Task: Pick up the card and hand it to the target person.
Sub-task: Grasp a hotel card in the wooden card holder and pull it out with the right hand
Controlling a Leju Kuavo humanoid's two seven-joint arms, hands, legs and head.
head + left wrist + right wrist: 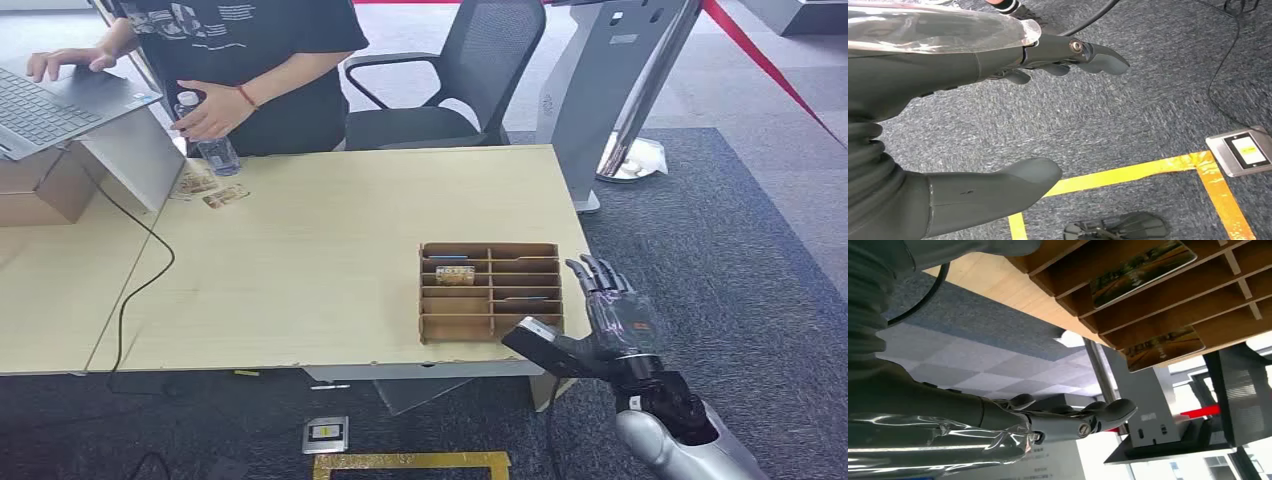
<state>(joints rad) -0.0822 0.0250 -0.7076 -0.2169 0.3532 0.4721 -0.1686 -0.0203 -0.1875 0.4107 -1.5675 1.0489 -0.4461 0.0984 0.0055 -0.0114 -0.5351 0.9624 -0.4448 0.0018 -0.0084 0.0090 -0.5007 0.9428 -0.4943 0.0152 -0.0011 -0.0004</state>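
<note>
A brown cardboard rack (490, 291) with several slots stands on the wooden table (320, 260) near its right end. A patterned card (455, 273) lies in a left slot, and a thin dark card (526, 298) sits in a right slot. My right hand (612, 312) hovers just off the rack's right front corner, fingers spread, holding nothing. The right wrist view shows that right hand (1048, 422) beside the rack (1168, 295), with two picture cards (1143, 267) (1165, 346) sticking out of slots. My left hand (998, 60) hangs over the carpet, fingers straight and empty. A person (250, 60) stands behind the table's far left.
The person has one hand on a water bottle (214, 148) and the other on a laptop (55, 100). Two loose cards (224, 196) lie near the bottle. An office chair (450, 90) and a grey stand (610, 90) are behind the table. A cable (140, 270) crosses the table's left part.
</note>
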